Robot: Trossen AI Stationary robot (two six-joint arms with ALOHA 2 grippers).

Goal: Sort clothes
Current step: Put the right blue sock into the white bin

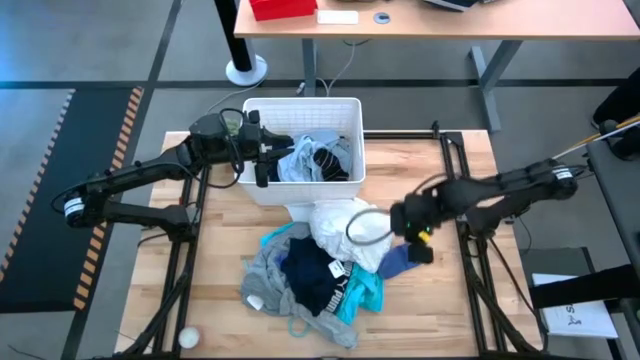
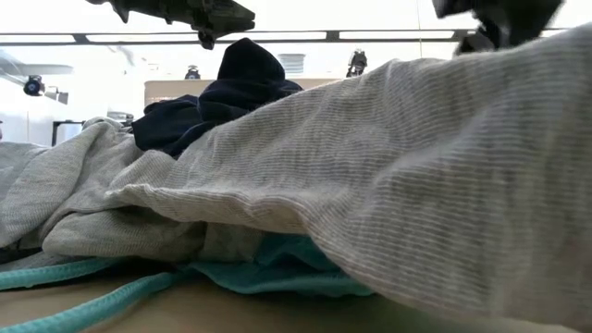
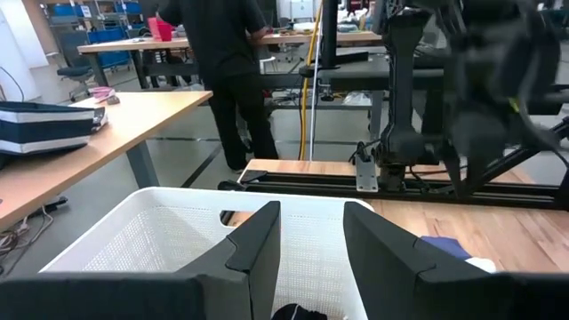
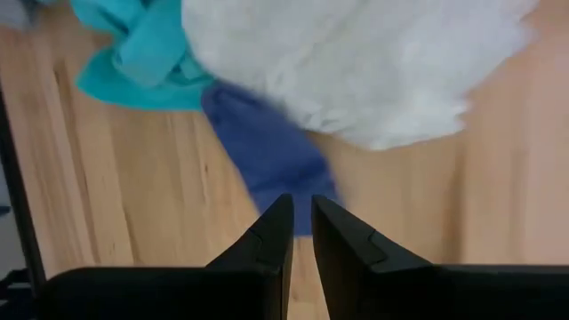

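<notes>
Clothes pile (image 1: 315,270) mid-table; bin (image 1: 262,187) behind; bare wood (image 1: 445,300) right.

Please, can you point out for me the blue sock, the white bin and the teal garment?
blue sock (image 4: 271,160): right wrist view, middle of the sock.
white bin (image 1: 345,185): high view, near wall of the bin.
teal garment (image 1: 366,291): high view, bare fold at the pile's right edge.

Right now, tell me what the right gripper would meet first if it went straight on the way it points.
The right gripper points down at the blue sock, so it would probably meet that first, with the wooden table beneath. Depth is unclear.
</notes>
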